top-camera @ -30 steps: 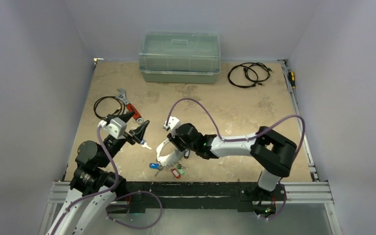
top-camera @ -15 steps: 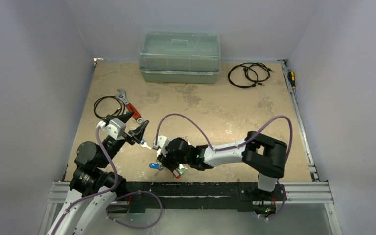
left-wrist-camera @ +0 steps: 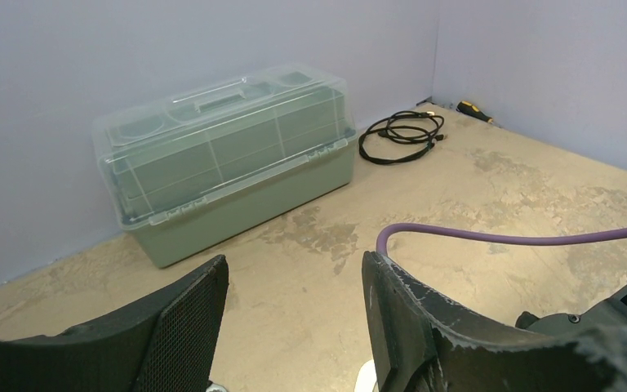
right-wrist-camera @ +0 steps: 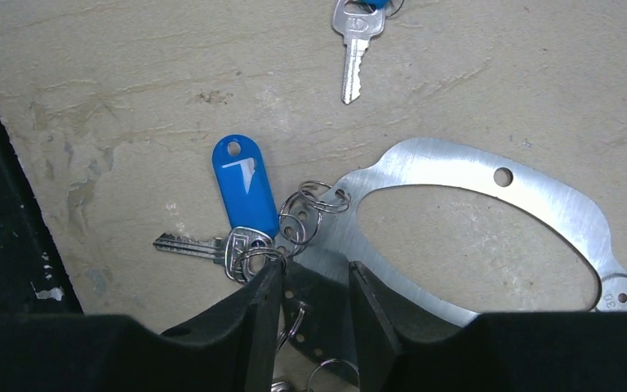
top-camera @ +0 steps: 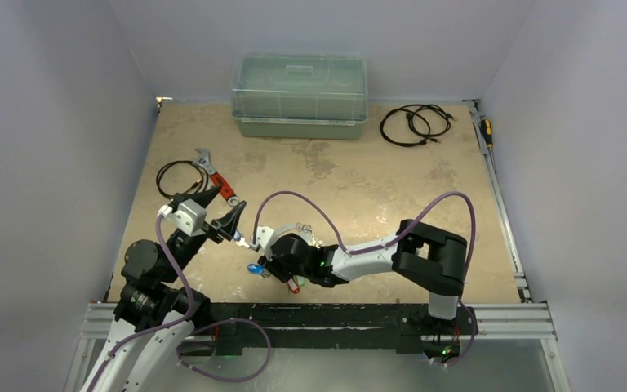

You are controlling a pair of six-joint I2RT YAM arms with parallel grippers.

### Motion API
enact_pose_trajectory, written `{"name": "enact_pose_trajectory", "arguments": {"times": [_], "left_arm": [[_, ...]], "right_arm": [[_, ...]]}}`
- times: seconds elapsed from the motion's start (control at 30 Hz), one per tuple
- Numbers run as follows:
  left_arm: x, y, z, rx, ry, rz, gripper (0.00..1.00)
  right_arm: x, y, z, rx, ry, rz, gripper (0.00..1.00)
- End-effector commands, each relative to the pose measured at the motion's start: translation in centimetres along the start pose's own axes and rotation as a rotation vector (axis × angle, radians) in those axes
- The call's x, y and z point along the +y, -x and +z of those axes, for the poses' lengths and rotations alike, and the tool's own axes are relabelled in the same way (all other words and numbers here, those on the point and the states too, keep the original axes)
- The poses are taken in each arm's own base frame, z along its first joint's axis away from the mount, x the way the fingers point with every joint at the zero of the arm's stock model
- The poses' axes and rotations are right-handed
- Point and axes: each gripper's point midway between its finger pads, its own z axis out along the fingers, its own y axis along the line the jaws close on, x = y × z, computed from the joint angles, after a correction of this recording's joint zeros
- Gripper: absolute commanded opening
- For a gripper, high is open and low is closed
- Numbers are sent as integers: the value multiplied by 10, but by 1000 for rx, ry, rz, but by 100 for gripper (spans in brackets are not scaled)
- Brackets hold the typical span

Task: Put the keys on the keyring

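My right gripper, narrowly parted, hovers over the keyring: the blue-tagged key seems hooked on, the twelve-o'clock key lies loose.

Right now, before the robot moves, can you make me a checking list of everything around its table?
Surface: tan tabletop, stained in patches.
Job's things: keyring lying flat; blue-tagged key at its edge; another key apart; red tag nearby.
Clutter: green box with clear lid, wrench, screwdriver.
Grippers: left gripper fingers wide apart, empty; right gripper fingers apart over the keyring's near edge.
Cables: black coil far right; second black coil left; purple cable looping off the right arm.
Surroundings: plain pale walls on three sides.
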Motion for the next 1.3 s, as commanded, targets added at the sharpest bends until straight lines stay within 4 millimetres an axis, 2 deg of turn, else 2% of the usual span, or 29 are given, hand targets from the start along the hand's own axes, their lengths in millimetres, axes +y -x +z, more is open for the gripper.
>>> {"name": "enact_pose_trajectory", "arguments": {"times": [0.0, 0.2, 0.37, 0.5, 0.6, 0.67, 0.77, 0.83, 0.9, 0.93, 1.1, 1.2, 1.27], "left_arm": [[5, 20, -4, -45, 23, 14, 60], [6, 23, -7, -54, 33, 16, 59], [6, 22, -7, -52, 35, 14, 59], [9, 11, -4, -7, 52, -10, 61], [15, 1, 2, 58, 82, -18, 61], [18, -5, 7, 84, 102, -56, 61], [20, -10, 11, 110, 117, -83, 61], [22, -14, 13, 136, 136, -106, 62], [25, -21, 14, 171, 153, -123, 63], [25, -27, 15, 191, 159, -137, 64], [36, -61, 26, 378, 276, -255, 65], [34, -104, 29, 597, 303, -288, 65], [24, -130, 28, 713, 273, -317, 65]], "right_arm": [[14, 27, -7, -79, 60, -15, 39], [31, 45, -23, -187, 170, 10, 43], [6, 70, -23, -225, 111, 124, 43], [-9, 85, -26, -219, 115, 348, 44], [-29, 78, -30, -148, 60, 611, 45], [-25, 70, -29, -84, 77, 754, 45], [-6, 60, -23, 20, 135, 871, 45], [7, 62, -21, 33, 203, 889, 43], [6, 66, -23, 2, 212, 850, 42], [0, 67, -24, -10, 190, 835, 42], [-57, 70, -35, -49, -22, 709, 43], [-95, 51, -39, -28, -161, 694, 44], [-110, 38, -37, -27, -161, 729, 44]]}}
